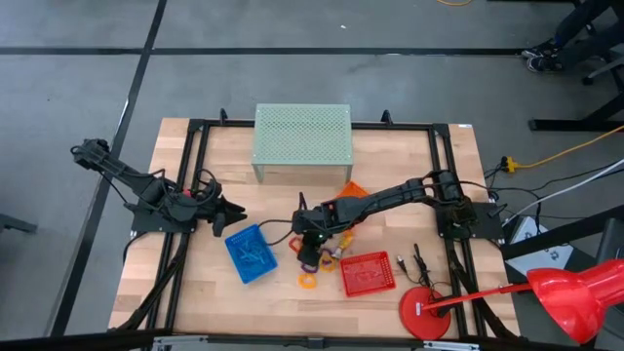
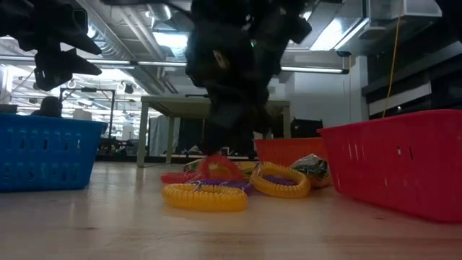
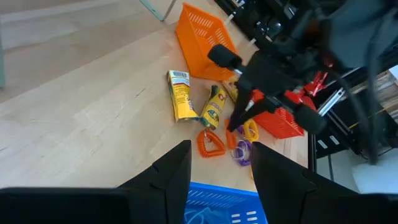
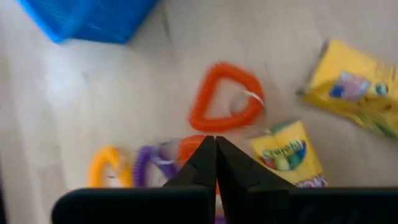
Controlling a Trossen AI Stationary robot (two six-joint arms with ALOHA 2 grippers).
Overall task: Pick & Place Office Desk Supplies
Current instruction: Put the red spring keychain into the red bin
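From above, the right tool (image 1: 310, 255) reaches down among coil loops on the bench (image 1: 175, 283) between the blue basket (image 1: 250, 253) and red basket (image 1: 368, 274). The left tool (image 1: 234, 215) hovers parted, empty. The right wrist view shows fingers (image 4: 205, 163) pressed together, seemingly over an orange loop (image 4: 189, 149), beside another orange loop (image 4: 222, 98) and crayon boxes (image 4: 288, 153).

Wooden bench (image 1: 195, 283) with a black frame carries a pale green perforated stand (image 1: 302, 138) at the back edge, an orange basket (image 3: 202, 38) standing upright just in front of it, a blue basket (image 1: 251, 253) front-left and a red basket (image 1: 368, 273) front-right. A big red round-based object (image 1: 425, 312) sits at the front-right corner, its red funnel end (image 1: 575, 292) hanging off the bench. Grey floor all around, yellow cable (image 1: 565, 151) to the right; low view shows the stand with the room behind.
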